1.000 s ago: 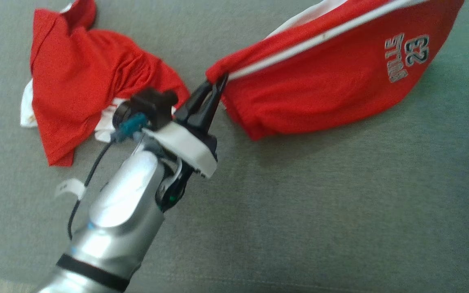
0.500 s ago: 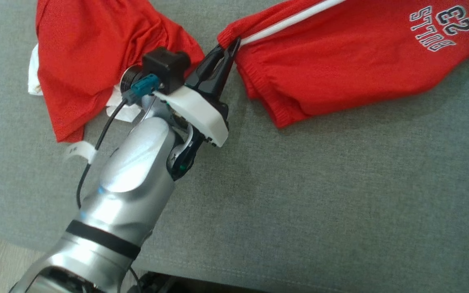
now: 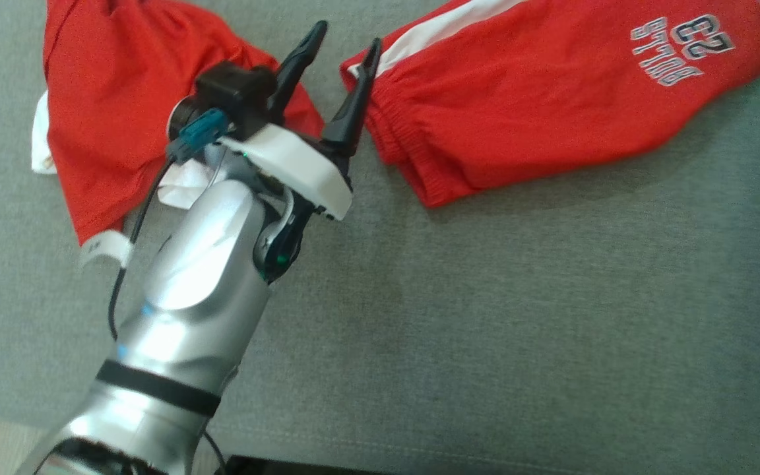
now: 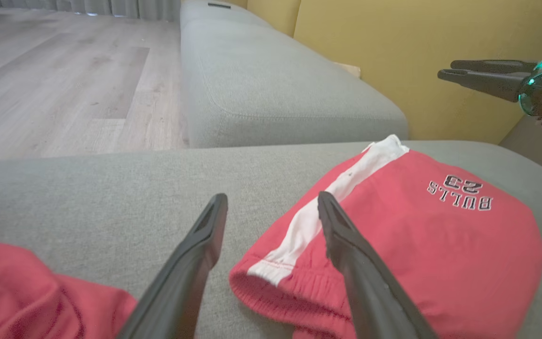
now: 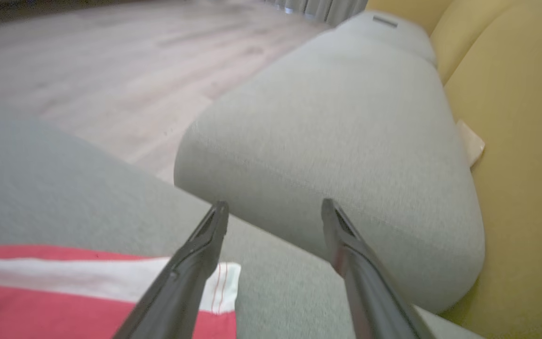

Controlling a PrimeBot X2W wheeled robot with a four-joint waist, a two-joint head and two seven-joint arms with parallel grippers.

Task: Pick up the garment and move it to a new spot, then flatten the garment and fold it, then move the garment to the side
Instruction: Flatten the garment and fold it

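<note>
The garment, red shorts (image 3: 551, 112) with a white side stripe and "BULLS 23" lettering, lies spread on the grey cushion (image 3: 485, 316). My left gripper (image 3: 347, 36) is open at the shorts' waistband corner, its right finger against the stripe's end. Nothing is pinched between the fingers. In the left wrist view the shorts (image 4: 417, 245) lie to the right of and below the left gripper (image 4: 272, 200). My right gripper (image 5: 274, 205) is open and empty, hovering just past the far stripe end of the shorts (image 5: 64, 301). It also shows from the side, as the right gripper (image 4: 447, 68), above the shorts.
A second red garment (image 3: 109, 99) with white lining lies crumpled at the cushion's left, close to my left forearm. Another grey cushion (image 4: 261, 84) stands beyond, with wooden floor (image 4: 64, 84) to its left and a yellow backrest (image 4: 417, 56) to its right. The cushion's front edge (image 3: 419, 455) runs along the bottom.
Both grippers have opened. The left one has let go of the waistband corner, and the shorts now rest flat on the cushion. The head camera has shifted too.
</note>
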